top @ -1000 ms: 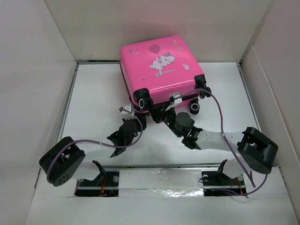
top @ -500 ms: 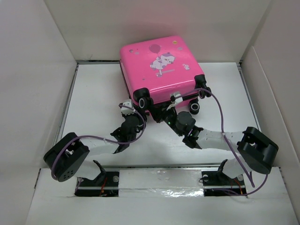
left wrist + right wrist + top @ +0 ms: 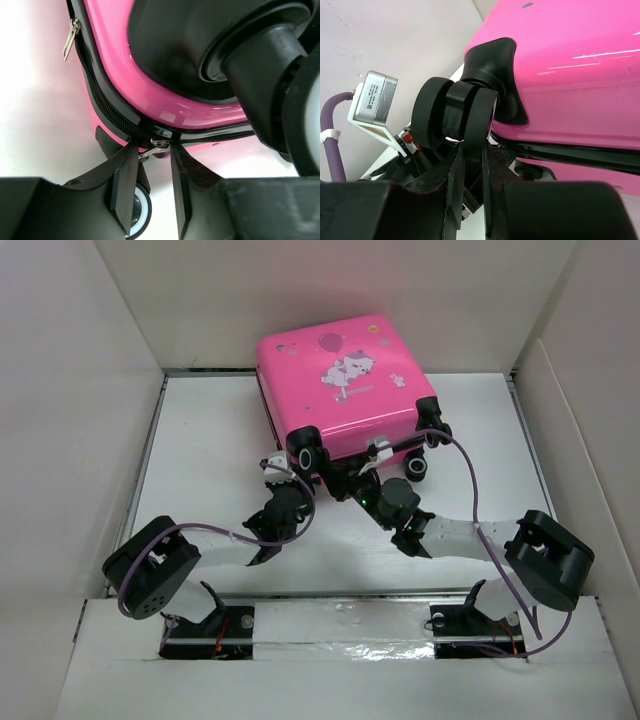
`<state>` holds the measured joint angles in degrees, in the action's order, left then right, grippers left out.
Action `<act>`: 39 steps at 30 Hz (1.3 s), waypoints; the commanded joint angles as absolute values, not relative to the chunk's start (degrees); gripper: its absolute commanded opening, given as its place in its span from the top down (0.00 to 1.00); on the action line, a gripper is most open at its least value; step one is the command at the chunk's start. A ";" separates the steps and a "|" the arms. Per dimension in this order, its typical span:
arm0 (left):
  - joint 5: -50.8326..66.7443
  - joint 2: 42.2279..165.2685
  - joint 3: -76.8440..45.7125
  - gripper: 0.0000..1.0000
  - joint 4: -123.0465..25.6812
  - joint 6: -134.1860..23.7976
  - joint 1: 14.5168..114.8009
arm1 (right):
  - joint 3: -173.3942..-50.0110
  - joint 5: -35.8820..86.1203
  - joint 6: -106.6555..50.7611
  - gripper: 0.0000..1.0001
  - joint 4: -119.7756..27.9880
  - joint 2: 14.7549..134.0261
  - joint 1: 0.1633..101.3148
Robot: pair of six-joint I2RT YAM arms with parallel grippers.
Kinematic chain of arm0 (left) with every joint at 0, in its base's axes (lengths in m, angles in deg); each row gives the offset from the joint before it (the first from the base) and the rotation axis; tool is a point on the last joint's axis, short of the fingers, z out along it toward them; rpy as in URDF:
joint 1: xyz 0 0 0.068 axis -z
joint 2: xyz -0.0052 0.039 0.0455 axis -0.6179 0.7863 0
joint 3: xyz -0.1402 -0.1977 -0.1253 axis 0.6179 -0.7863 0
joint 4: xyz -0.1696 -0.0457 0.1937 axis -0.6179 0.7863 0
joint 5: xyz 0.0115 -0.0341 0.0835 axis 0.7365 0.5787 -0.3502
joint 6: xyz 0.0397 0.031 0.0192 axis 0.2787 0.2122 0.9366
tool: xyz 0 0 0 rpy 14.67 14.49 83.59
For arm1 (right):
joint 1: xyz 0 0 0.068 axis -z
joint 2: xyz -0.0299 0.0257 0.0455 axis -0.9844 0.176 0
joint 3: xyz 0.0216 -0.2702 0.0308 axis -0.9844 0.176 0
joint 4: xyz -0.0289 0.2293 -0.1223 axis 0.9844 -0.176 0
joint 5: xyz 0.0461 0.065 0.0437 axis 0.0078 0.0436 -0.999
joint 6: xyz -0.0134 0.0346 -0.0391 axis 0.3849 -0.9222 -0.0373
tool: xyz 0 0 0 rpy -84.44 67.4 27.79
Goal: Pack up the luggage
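**Working the zipper on a shut pink suitcase**

The luggage [image 3: 335, 390] lies flat on the white desk [image 3: 200, 460], toward the back centre. Its printed shell faces up and its wheeled end faces the arms.

The shell is glossy moulded plastic with rounded corners. It looks stiff and probably slippery, so fingers would likely slide off the broad faces. Better holds are the small parts: the metal zipper pull [image 3: 159, 145], the ribbed black zipper track [image 3: 107, 117], or the hard caster wheel [image 3: 452, 117] and its housing. The case looks light for its size and may skid or roll when tugged, so it wants bracing.

The left gripper [image 3: 153, 150] has its jaws narrowly apart, straddling that zipper pull at the corner. I cannot tell whether the pull is actually pinched. A second pull [image 3: 70, 39] hangs further along the track.

The right gripper [image 3: 472, 150] has its jaws almost together, with the tips pinching one wheel of the twin caster.
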<state>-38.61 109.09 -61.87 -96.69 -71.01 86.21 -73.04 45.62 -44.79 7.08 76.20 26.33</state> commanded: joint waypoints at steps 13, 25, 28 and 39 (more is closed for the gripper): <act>-40.04 106.40 -61.45 1.00 -100.90 -68.66 82.64 | -71.06 41.11 -45.74 1.00 18.06 72.85 25.29; -43.81 98.75 -63.65 1.00 -90.37 -73.75 78.86 | -66.39 41.46 -45.13 1.00 18.60 67.67 23.62; -43.46 97.16 -63.30 1.00 -87.20 -75.95 76.58 | -65.16 42.08 -44.86 1.00 18.34 66.35 23.62; -37.14 97.60 -55.14 1.00 -77.69 -72.19 65.24 | -61.73 41.81 -42.85 1.00 14.65 57.83 22.48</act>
